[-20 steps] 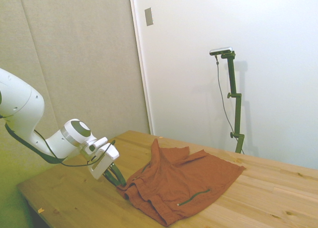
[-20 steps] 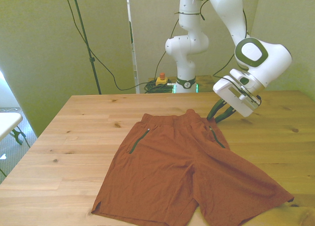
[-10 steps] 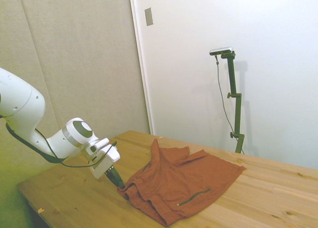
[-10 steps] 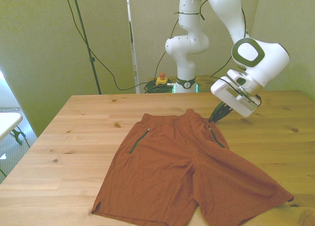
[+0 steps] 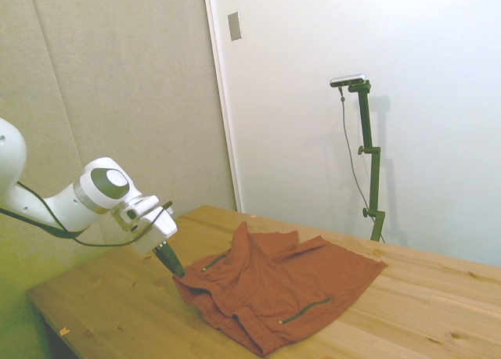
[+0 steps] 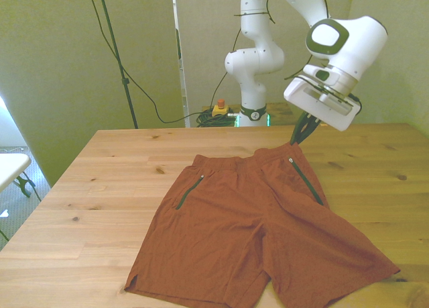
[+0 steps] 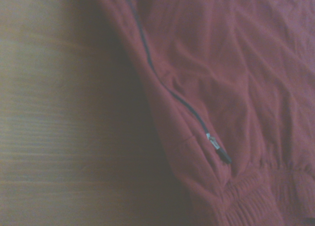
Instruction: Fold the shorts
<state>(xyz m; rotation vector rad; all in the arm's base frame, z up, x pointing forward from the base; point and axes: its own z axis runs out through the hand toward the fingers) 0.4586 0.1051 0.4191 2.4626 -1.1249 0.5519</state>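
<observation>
Pincer (image 6: 295, 139) has closed on the waistband corner of the shorts (image 6: 255, 234) at the front view's right and lifted it off the table (image 6: 100, 187). Remaining cloth lies flat. Assessment: grasp secured; fold can begin.

Wooden table (image 6: 100, 187) — beige wall (image 5: 117, 101), white wall (image 5: 423, 62).

Rust-orange cloth shorts (image 7: 216, 88) soft-focused in wrist view and cut by its edges, hem of one leg cropped by front view's bottom edge, white arm's gripper (image 5: 177, 271) fingertips hidden against waistband corner, grip unclear
</observation>
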